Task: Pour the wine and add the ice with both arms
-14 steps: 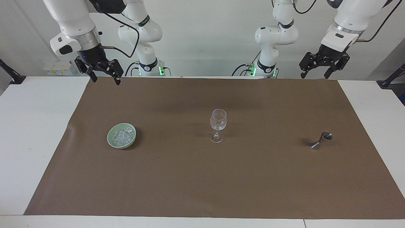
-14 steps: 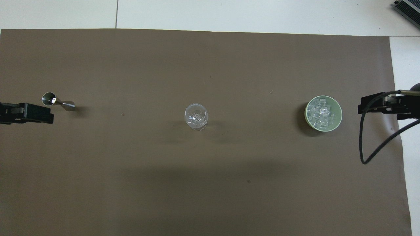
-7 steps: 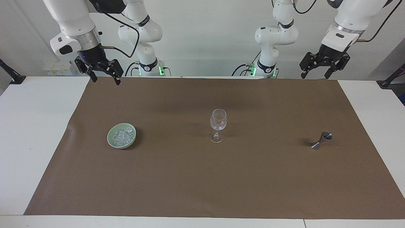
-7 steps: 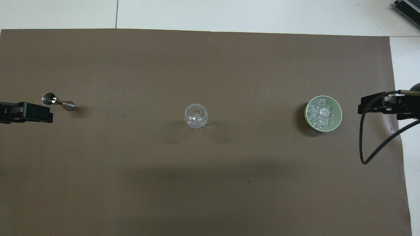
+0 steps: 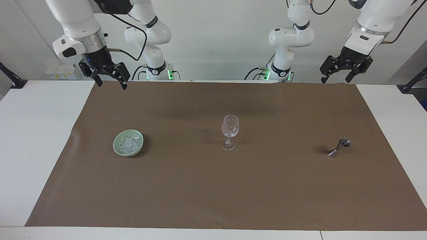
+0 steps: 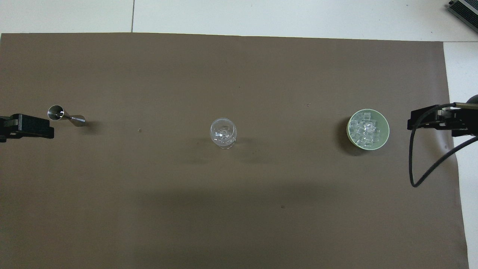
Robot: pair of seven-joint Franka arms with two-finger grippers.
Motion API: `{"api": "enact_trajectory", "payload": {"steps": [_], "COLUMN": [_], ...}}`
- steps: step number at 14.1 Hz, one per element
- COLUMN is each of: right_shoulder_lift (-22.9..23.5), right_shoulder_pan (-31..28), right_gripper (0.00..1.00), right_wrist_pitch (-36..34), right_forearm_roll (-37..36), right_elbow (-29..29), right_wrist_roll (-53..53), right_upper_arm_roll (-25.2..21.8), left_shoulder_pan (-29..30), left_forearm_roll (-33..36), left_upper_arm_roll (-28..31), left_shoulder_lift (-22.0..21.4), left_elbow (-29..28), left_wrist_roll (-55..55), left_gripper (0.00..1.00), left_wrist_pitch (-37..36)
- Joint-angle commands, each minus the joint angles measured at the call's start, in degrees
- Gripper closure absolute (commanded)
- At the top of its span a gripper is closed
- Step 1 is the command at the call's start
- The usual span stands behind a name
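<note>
From the facing camera, I am seeing the left gripper (image 5: 336,79) and the right gripper (image 5: 110,83) hanging with jaws spread over the surface's (image 5: 40,133) robot-side edge. From overhead, the ice (image 6: 365,130) is lying in the green bowl (image 6: 384,129), toward the right arm's end, well apart from the wine glass (image 6: 223,133) and the jigger (image 6: 65,116).

A matt brown paper-like sheet (image 5: 213,186) is spread smooth over the white, faintly glossy table (image 5: 30,133). Clear, glossy glass is seen in the wine glass (image 5: 230,130). The jigger (image 5: 339,148) is made of polished metal. Glassy ice (image 5: 128,143) is held in a smooth, glazed-looking pale green bowl (image 5: 117,147).
</note>
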Motion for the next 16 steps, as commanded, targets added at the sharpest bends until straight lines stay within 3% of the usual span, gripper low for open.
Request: {"api": "enact_trajectory", "payload": {"steps": [1, 10, 16], "right_shoulder_lift": [-1.4, -1.4, -1.4], "right_shoulder_pan": [0.0, 0.0, 0.0], "right_gripper": [0.0, 0.0, 0.0], "right_wrist_pitch": [0.0, 0.0, 0.0], "right_forearm_roll": [-0.1, -0.1, -0.1], "right_elbow": [-1.5, -1.5, -1.5], "right_wrist_roll": [-0.9, -0.9, -0.9], "right_upper_arm_roll": [0.0, 0.0, 0.0], "left_shoulder_pan": [5.5, 14.6, 19.4], "left_forearm_roll": [-5.1, -12.5, -17.8], "left_upper_arm_roll": [-0.1, 0.2, 0.3], "left_shoulder_lift": [-2.5, -6.5, -6.4], "left_elbow": [-4.3, -15.9, -18.2], "left_wrist_roll": [0.1, -2.3, -11.6], "left_gripper": [0.0, 0.0, 0.0], "left_wrist_pitch": [2.7, 14.4, 16.7]}}
